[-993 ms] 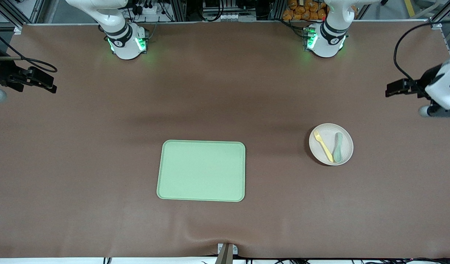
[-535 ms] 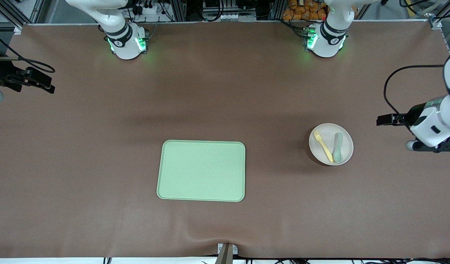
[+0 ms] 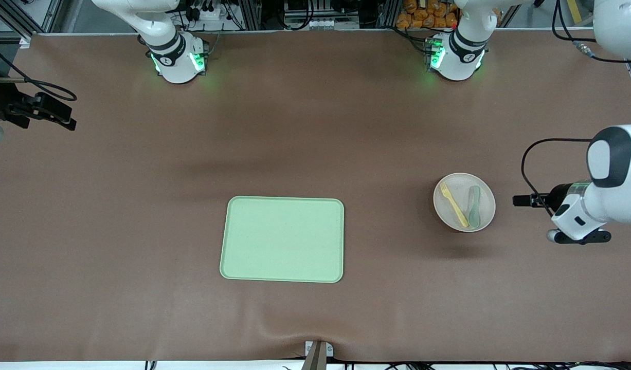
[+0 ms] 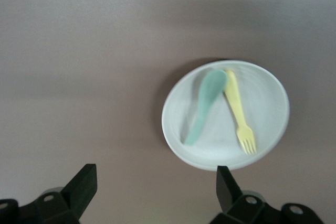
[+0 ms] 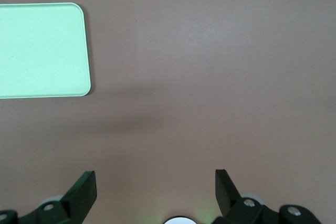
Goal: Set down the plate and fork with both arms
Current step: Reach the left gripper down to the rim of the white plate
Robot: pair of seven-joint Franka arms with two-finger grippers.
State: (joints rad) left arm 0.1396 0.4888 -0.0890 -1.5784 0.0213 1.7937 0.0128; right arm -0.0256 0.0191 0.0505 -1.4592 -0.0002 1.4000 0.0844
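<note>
While right pincer [image 5: 152, 192] waits open, left pincer [image 4: 155, 190] open, now closer beside plate [image 3: 464, 202], fork [image 3: 453, 204] unmoved.

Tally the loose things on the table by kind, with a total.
Plate: 1
Fork: 1
Spoon: 1
Tray: 1
Total: 4

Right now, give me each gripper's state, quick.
Left gripper: open, empty, over bare table beside the plate.
Right gripper: open, empty, waiting at its table end.
</note>
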